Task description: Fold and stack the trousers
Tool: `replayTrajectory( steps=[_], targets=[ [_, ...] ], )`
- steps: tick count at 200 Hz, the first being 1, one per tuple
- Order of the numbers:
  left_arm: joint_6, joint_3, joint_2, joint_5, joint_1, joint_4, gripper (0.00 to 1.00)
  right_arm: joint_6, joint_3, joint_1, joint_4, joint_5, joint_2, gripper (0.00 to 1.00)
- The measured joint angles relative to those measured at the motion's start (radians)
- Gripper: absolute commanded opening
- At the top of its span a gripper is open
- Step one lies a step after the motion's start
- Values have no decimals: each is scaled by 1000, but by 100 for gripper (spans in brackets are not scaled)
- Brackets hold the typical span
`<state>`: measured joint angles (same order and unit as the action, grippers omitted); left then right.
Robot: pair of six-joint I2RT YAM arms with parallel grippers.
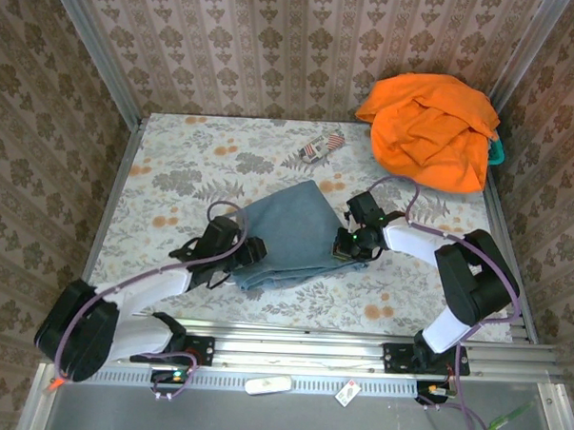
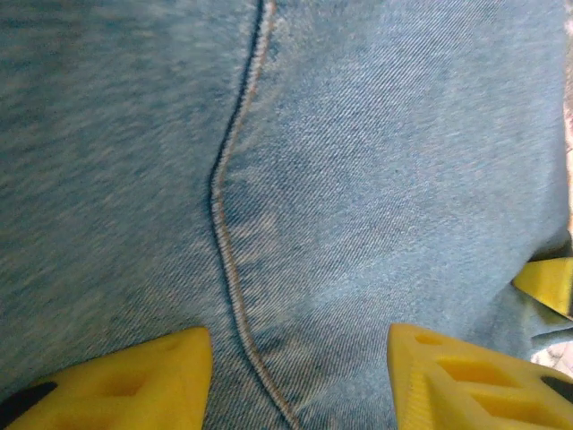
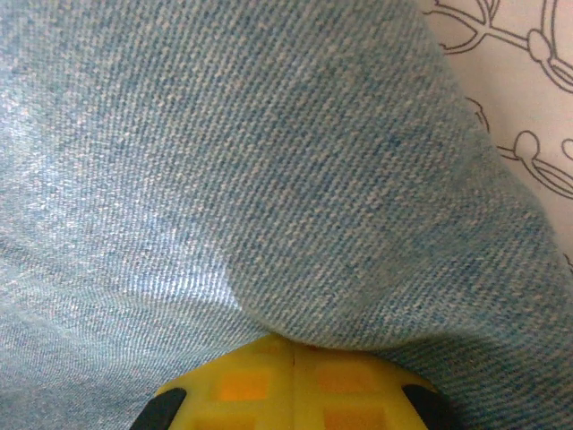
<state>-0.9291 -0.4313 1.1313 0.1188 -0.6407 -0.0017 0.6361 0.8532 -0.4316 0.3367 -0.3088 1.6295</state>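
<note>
Two arms reach in from the near rail, where we note a white oblong object (image 1: 267, 386); left pincer (image 1: 250, 251) sits low at the near-left edge of the trousers (image 1: 291, 229); its yellow fingers (image 2: 134, 385) stand apart over flat denim with a stitched seam running between them, so we call it open, nothing clamped; right pincer (image 1: 348, 244) is at the right edge of the same bundle; its fingertips (image 3: 242, 385) are pressed together, closed on a pucker of denim that bulges over them; trousers lie folded into a compact, roughly square light blue bundle mid-desk, between the two pincers; floral-patterned desk (image 1: 174, 172) shows bare around it; farther back we see a small striped item (image 1: 318, 148), too small to identify; orange garment (image 1: 429, 126) is heaped in the far right corner, well apart from the trousers.
</note>
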Motion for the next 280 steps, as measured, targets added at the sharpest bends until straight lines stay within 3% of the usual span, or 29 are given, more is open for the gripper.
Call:
replayTrajectory(
  steps=[41,61,94,129,146,169,189,255,280],
  targets=[
    [3,32,-73,-26,7,-18,60,-1,1,18,3,-31,-2,0],
    [36,-12,-79,-26,13,-101,61,-6,10,24,35,-31,-31,0],
    [135,-226,-78,-60,-26,-299,63,-38,73,66,129,6,-152,22],
    [193,-410,25,-97,-186,-332,65,-85,116,177,173,37,-224,45],
    [197,-428,132,-105,-254,-323,65,-101,106,222,187,39,-216,51],
    [182,-412,273,-110,-299,-307,64,-117,75,231,187,23,-179,51],
    [145,-342,303,-127,-301,-265,64,-117,32,225,167,-6,-122,47],
    [40,-132,156,-191,-293,-102,66,-61,-39,68,64,-25,-37,31],
    [45,-82,102,-173,-190,-95,66,-14,-39,-7,18,-33,-32,27]
  ],
)
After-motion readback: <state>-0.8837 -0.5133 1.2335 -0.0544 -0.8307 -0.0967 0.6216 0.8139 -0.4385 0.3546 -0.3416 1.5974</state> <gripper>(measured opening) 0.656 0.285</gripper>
